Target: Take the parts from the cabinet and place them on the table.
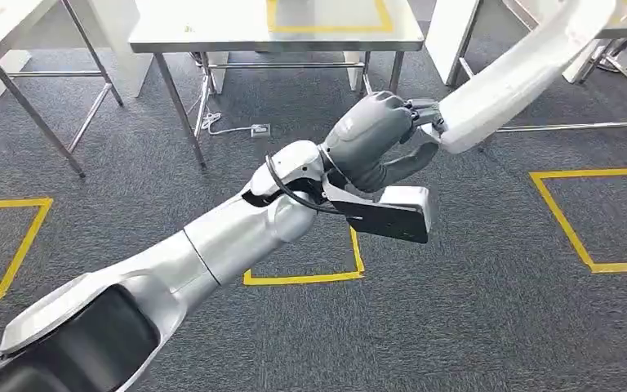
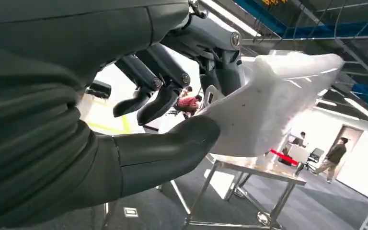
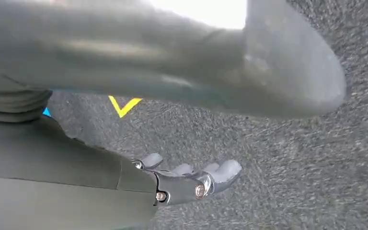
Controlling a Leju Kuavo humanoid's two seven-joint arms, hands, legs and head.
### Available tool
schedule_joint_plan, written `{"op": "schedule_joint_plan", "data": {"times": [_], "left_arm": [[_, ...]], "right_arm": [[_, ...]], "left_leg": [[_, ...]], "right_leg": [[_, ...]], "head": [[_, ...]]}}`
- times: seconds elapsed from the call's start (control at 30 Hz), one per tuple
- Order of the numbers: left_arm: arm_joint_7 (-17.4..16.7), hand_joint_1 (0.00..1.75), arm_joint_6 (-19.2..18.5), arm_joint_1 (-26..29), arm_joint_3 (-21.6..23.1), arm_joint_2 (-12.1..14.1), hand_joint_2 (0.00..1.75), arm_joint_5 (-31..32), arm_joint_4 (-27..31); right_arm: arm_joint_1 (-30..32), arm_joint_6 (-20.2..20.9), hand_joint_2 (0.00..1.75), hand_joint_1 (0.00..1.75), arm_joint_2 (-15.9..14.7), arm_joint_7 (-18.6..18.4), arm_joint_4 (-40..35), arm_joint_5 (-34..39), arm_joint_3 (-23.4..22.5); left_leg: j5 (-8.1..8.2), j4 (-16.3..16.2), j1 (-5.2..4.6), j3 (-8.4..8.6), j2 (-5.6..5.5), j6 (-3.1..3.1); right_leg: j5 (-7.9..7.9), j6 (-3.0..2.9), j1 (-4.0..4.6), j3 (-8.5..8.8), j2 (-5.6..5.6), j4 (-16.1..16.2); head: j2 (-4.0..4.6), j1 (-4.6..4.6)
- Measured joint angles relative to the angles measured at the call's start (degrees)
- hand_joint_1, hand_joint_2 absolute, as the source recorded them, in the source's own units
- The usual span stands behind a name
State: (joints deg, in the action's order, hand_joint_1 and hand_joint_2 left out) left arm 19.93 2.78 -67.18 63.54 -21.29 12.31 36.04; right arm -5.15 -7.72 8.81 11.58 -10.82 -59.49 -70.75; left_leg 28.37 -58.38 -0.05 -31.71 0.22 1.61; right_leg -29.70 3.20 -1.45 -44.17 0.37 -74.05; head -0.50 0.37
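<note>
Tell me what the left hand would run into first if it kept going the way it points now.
Probably the steel table ahead; the left hand, holding the white part, points up and forward over carpet, though depth is unclear.

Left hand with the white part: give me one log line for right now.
left hand: grips white part, raised over carpet | right hand: holds nothing, fingers apart | table: ahead, part not yet placed

Below me I see grey carpet (image 1: 473, 327) marked with yellow tape squares (image 1: 592, 220). A power strip (image 1: 260, 130) lies on it under a metal-legged table (image 1: 277, 37). My left wrist view catches people (image 2: 336, 155) walking far off under blue ceiling beams (image 2: 316, 28)
</note>
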Motion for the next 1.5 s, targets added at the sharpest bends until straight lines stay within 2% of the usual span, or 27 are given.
{"op": "schedule_joint_plan", "data": {"times": [0.07,0.1,0.13,0.17,0.27,0.3,0.37,0.43,0.47,0.5,0.53,0.6,0.63,0.7,0.73,0.8,0.87,0.97,1.0,1.03,1.1,1.13,1.17,1.27,1.33,1.43,1.5], "left_arm": [[-0.8,1.75,0.4,-0.1,0.0,0.0,1.75,0.9,-0.2],[-1.0,1.75,0.5,-0.2,0.1,0.0,1.75,1.0,-0.4],[-1.2,1.75,0.5,-0.4,0.1,0.0,1.75,1.3,-0.5],[-1.4,1.75,0.7,-0.7,0.1,0.0,1.75,1.7,-0.7],[-1.9,1.75,1.1,-0.9,0.5,0.0,1.75,2.9,-1.4],[-2.2,1.75,1.3,-1.0,0.5,0.0,1.75,3.3,-1.7],[-2.2,1.75,1.6,-1.2,0.5,0.2,1.75,3.7,-2.7],[-1.6,1.75,1.8,-1.0,0.5,0.5,1.75,3.8,-3.9],[-1.4,1.75,1.8,-0.9,0.5,0.6,1.75,4.0,-4.5],[-1.1,1.75,1.8,-0.7,0.5,0.7,1.75,4.0,-5.0],[-1.1,1.75,1.8,-0.7,0.5,0.7,1.75,4.0,-5.3],[-1.0,1.75,1.8,-0.7,0.5,0.8,1.75,4.2,-5.9],[-0.9,1.75,1.9,-0.8,0.5,1.1,1.75,4.2,-6.3],[-0.7,1.75,1.9,-0.8,0.5,1.1,1.75,4.3,-6.6],[-0.8,1.75,1.9,-0.8,0.5,0.9,1.75,4.3,-6.6],[-0.7,1.75,1.9,-0.9,0.4,0.5,1.75,4.6,-6.7],[-0.6,1.75,1.9,-1.1,0.4,0.4,1.75,4.8,-6.8],[-0.3,1.75,1.8,-0.6,0.4,0.3,1.75,4.9,-6.9],[-0.3,1.75,1.7,-0.5,0.4,0.3,1.75,5.2,-6.9],[-0.3,1.75,1.7,-0.4,0.3,0.3,1.75,5.4,-6.9],[-0.3,1.75,1.7,-0.4,0.2,0.3,1.75,5.7,-6.9],[-0.3,1.75,1.7,-0.4,0.2,0.4,1.75,5.7,-7.0],[-0.3,1.75,1.6,-0.4,0.2,0.3,1.75,5.8,-7.0],[-0.2,1.75,1.6,-0.5,-0.2,0.1,1.75,5.8,-7.0],[-0.2,1.75,1.5,-0.6,-0.3,0.1,1.75,6.2,-7.0],[-0.3,1.75,1.0,-0.6,-0.3,0.2,1.75,6.8,-7.0],[-0.3,1.75,0.7,-0.3,-0.3,0.3,1.75,6.8,-7.0]], "right_arm": [[0.0,0.0,0.00,0.00,0.0,0.0,-0.1,0.0,0.0],[0.0,0.0,0.00,0.00,0.0,0.0,-0.1,0.0,0.0],[0.0,0.2,0.00,0.00,0.1,0.0,0.0,0.0,0.0],[-0.2,0.2,0.00,0.00,0.1,0.0,-0.1,0.0,0.0],[0.0,0.2,0.00,0.00,0.1,0.0,-0.1,0.1,-0.2],[0.1,0.2,0.00,0.00,0.1,0.0,-0.1,0.0,-0.2],[0.0,0.2,0.00,0.00,0.1,0.0,-0.1,0.0,-0.2],[0.1,0.2,0.00,0.00,0.1,-0.2,-0.1,-0.2,-0.2],[0.2,0.2,0.00,0.00,0.1,-0.2,-0.1,-0.2,-0.2],[0.2,0.2,0.00,0.00,0.1,-0.2,-0.1,-0.2,-0.2],[0.2,0.2,0.00,0.00,0.1,-0.2,-0.1,-0.2,-0.2],[0.2,0.2,0.00,0.00,0.1,-0.2,-0.1,-0.3,-0.2],[0.2,0.2,0.00,0.00,0.4,-0.2,-0.1,-0.4,-0.2],[-0.1,0.2,0.00,0.00,0.3,-0.2,-0.1,-0.3,-0.2],[0.0,0.2,0.00,0.00,0.3,-0.2,-0.1,-0.4,-0.2],[0.0,0.2,0.00,0.00,0.0,-0.1,-0.1,-0.4,-0.2],[-0.2,0.2,0.00,0.00,0.1,-0.1,-0.1,-0.5,-0.2],[-0.1,0.1,0.00,0.00,0.0,-0.2,-0.1,-0.5,-0.2],[-0.1,0.1,0.00,0.00,0.0,-0.3,-0.1,-0.5,-0.2],[0.0,0.0,0.00,0.00,-0.1,-0.4,-0.1,-0.5,-0.2],[0.1,0.0,0.00,0.00,-0.2,-0.5,-0.1,-0.5,-0.2],[0.2,0.0,0.00,0.00,-0.2,-0.7,-0.1,-0.5,-0.2],[0.1,0.0,0.00,0.00,-0.2,-0.9,-0.1,-0.5,-0.2],[0.0,0.0,0.00,0.00,-0.2,-0.8,-0.1,-0.5,-0.2],[0.1,-0.1,0.00,0.00,0.0,-0.8,-0.1,-0.5,-0.2],[0.1,-0.1,0.00,0.00,0.0,-0.8,-0.1,-0.5,-0.2],[0.2,-0.1,0.00,0.00,0.0,-0.8,-0.1,-0.5,-0.2]], "left_leg": [[0.98,-0.3,0.33,1.09,0.12,-0.57],[1.56,-0.4,0.35,1.36,0.31,-0.97],[1.86,-0.6,0.19,1.60,0.30,-1.29],[2.13,-0.4,-0.10,1.29,0.34,-1.65],[2.44,-0.7,-0.14,2.24,0.34,-2.62],[2.05,-2.8,0.02,1.19,0.13,-2.86],[2.52,-10.5,0.04,-3.77,0.07,-3.16],[6.59,-17.5,0.03,-9.56,0.07,-3.25],[7.60,-18.3,0.02,-11.19,0.06,-3.10],[7.08,-17.1,-0.01,-11.63,0.05,-2.90],[5.14,-14.1,-0.18,-11.26,0.03,-2.47],[-3.24,-4.7,-0.78,-9.08,-0.13,-0.81],[-6.97,-1.1,-1.38,-9.03,-0.37,-0.14],[-6.24,-1.0,-1.66,-7.86,-1.18,-0.20],[-6.41,-0.3,-1.40,-7.43,-1.28,0.13],[-6.21,0.2,-1.14,-5.50,-1.14,0.44],[-5.33,0.2,-1.08,-4.66,-1.12,0.96],[-3.70,0.1,-1.08,-3.34,-1.27,1.09],[-3.09,0.0,-1.08,-2.65,-1.38,1.03],[-2.37,-0.1,-1.07,-1.85,-1.41,0.92],[-0.85,-0.5,-1.02,-0.42,-1.33,0.55],[-0.18,-0.7,-1.16,-0.46,-1.25,0.22],[0.32,-0.8,-1.34,0.02,-1.48,-0.18],[0.67,-0.8,-1.32,0.84,-1.35,-1.30],[0.89,-3.6,-1.25,-0.15,-1.06,-2.03],[5.00,-15.4,-0.65,-8.11,-0.80,-2.96],[6.29,-17.5,-0.54,-11.12,-0.68,-2.96]], "right_leg": [[5.60,0.18,-0.28,4.40,-0.34,9.7],[7.03,0.38,-0.42,6.20,-0.79,14.1],[4.42,0.12,0.10,6.29,-1.07,14.6],[4.27,-1.21,0.36,6.65,-1.20,14.5],[4.29,-2.73,-0.07,7.65,-0.59,14.4],[3.95,-3.21,-0.10,8.36,-0.48,14.7],[3.30,-3.84,-0.03,9.28,-0.29,14.9],[2.27,-3.99,0.12,10.41,-0.01,15.0],[1.68,-4.00,0.22,11.16,0.15,15.0],[1.06,-4.00,0.35,11.98,0.31,15.0],[0.43,-4.03,0.54,12.84,0.49,15.0],[-0.99,-4.09,0.89,14.62,0.55,15.1],[-1.57,-3.81,1.14,15.13,0.63,14.8],[-2.75,-3.12,1.12,15.69,1.01,15.6],[-1.95,-2.86,1.14,16.25,1.09,14.4],[-1.13,-2.56,0.95,15.26,0.77,11.9],[-1.13,-1.96,0.93,10.70,0.33,4.8],[-7.64,-0.99,0.74,4.13,0.14,-1.6],[-7.57,-0.81,0.62,3.51,0.08,-0.4],[-5.92,-0.81,0.53,3.88,0.00,2.7],[2.02,-0.81,0.36,6.01,-0.29,11.8],[6.38,-1.14,0.38,6.50,-0.73,14.4],[4.60,-2.07,0.74,6.43,-0.92,14.6],[4.82,-3.52,0.74,7.52,-0.52,14.9],[4.10,-4.27,0.47,9.17,-0.39,15.3],[2.50,-4.40,0.48,10.71,-0.28,15.3],[1.25,-4.36,0.48,12.22,-0.18,15.3]], "head": [[0.00,0.04],[0.00,0.09],[0.00,0.35],[0.00,0.42],[0.00,0.07],[0.00,-0.02],[0.00,-0.33],[0.00,-0.44],[0.00,-0.50],[0.00,-0.61],[0.00,-0.68],[0.00,-0.77],[0.02,-0.66],[0.00,-0.74],[0.00,-0.72],[0.02,-0.74],[0.00,-0.37],[0.00,-0.18],[0.00,-0.11],[0.00,-0.09],[0.00,0.02],[0.00,0.07],[0.00,0.06],[0.00,0.02],[0.02,-0.26],[0.02,-0.79],[0.00,-0.92]]}}
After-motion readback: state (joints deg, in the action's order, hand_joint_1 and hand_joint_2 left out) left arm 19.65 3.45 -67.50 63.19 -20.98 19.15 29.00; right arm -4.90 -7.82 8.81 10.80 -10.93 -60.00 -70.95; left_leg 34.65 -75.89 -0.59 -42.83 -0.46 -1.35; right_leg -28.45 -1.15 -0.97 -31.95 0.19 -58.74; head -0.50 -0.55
